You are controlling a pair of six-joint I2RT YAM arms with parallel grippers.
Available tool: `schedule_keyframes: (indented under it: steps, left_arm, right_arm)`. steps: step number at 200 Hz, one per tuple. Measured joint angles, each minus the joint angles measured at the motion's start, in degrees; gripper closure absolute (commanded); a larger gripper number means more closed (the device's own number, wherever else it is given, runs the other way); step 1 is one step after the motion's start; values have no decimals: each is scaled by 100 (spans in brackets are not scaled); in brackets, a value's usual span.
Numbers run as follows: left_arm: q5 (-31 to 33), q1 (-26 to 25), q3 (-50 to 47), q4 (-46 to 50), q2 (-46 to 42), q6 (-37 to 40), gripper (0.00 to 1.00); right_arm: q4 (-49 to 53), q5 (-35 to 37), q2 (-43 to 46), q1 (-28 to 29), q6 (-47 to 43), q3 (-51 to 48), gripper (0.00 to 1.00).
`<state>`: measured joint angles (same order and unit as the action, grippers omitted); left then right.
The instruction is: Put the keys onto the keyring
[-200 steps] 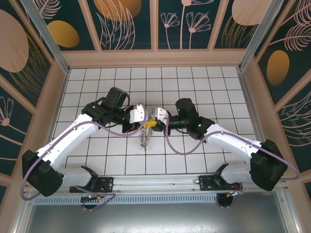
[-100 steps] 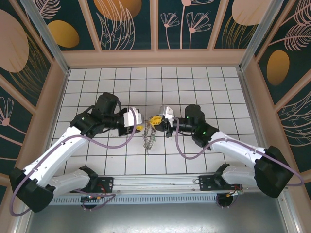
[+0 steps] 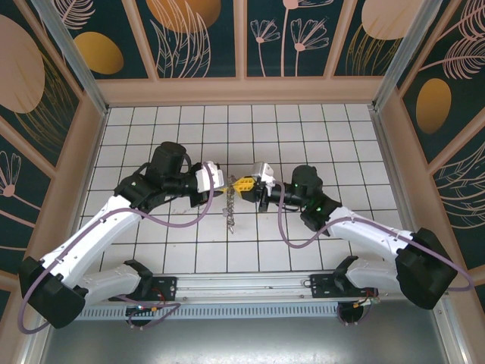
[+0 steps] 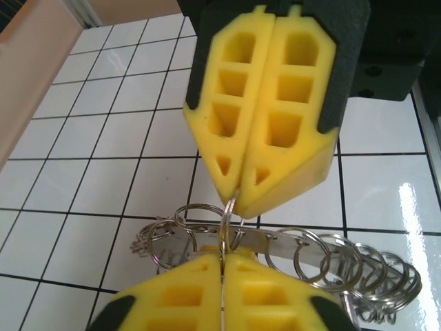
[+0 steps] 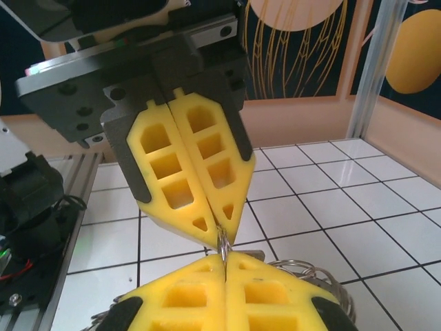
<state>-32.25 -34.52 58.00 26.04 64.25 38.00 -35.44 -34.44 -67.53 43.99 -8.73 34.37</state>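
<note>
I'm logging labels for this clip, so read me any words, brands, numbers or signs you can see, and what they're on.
No text can be read in these pictures.
keyring: no legible stamp or number.
wall panels: only painted plants and discs, no words.
white tiles: plain grid lines, no marks.

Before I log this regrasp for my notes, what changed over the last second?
The left gripper drew back a little, then came in again to meet the right gripper tip to tip. Both are shut on the keyring, which now hangs as a narrower strand. The left arm sank toward the near edge. The right gripper's hold stayed.
</note>
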Motion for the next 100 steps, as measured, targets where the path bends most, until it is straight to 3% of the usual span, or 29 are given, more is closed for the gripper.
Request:
schedule_keyframes:
  steps: [67, 79, 100]
  left_arm:
    - [-111, 0, -321, -422, -31, -72, 100]
    - [-186, 0, -382, -568, -35, -155, 87]
    - [-376, 0, -496, -782, -35, -365, 80]
  right_arm:
    - [-1019, 310, 0, 0, 772, -428, 100]
    - [-1259, 385, -2, 4, 946, -533, 100]
    - [-1626, 562, -17, 26, 1165, -621, 100]
